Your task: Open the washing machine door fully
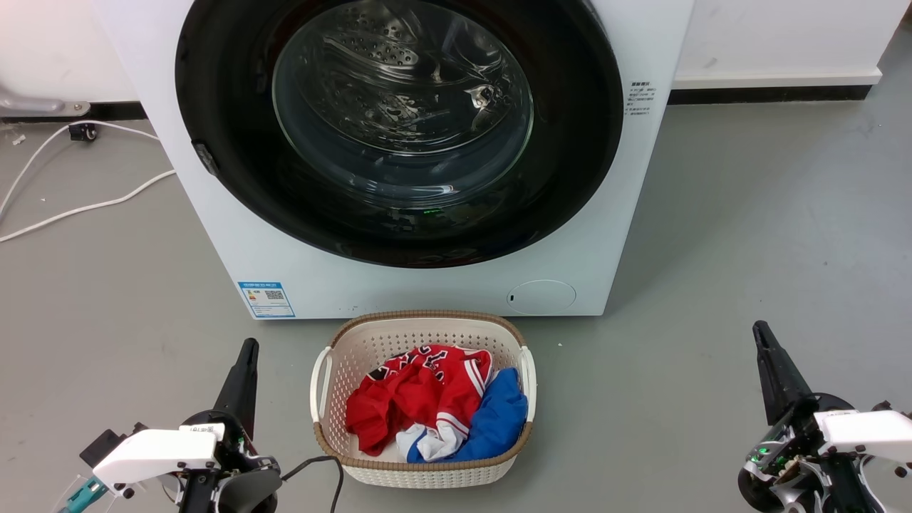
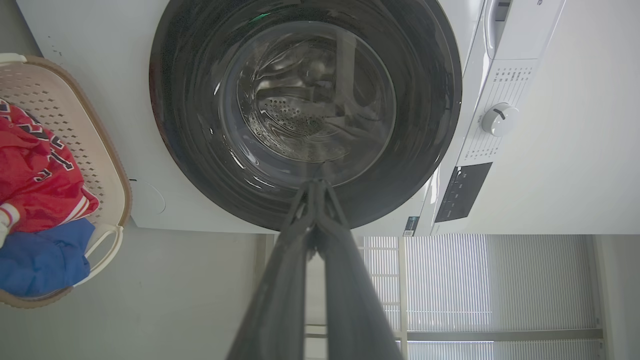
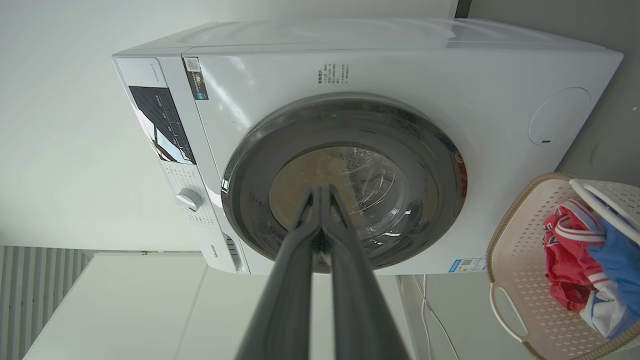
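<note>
We begin with the grey floor [image 1: 712,235], which carries everything here. On it, at 12 o'clock in the head view, stands the washer [image 1: 399,288], its white front turned toward us. The door [image 1: 402,121] takes up most of that front. It is a glossy black ring around a clear bowl window and lies flush against the machine (shut, as far as we can see), with the steel drum visible through the glass.

At 6 o'clock from the washer, just beside its base, sits the basket [image 1: 427,338], with red, blue and white clothes [image 1: 420,399] heaped inside.

The left pincer [image 1: 248,350] is at 7 o'clock in the head view, near the basket but not touching it. Its two fingers are pressed together and hold nothing, and in its wrist view the tips meet, pointing at the door from well apart. The right pincer [image 1: 761,331] is at 5 o'clock, also narrowed to a close and empty, and points the same way.

A white cable [image 1: 85,207] trails over the floor at 9 o'clock from the washer. On the washer's front, a blue sticker [image 1: 266,299] sits at 7 o'clock below the door and a round cap [image 1: 541,296] at 5 o'clock.
</note>
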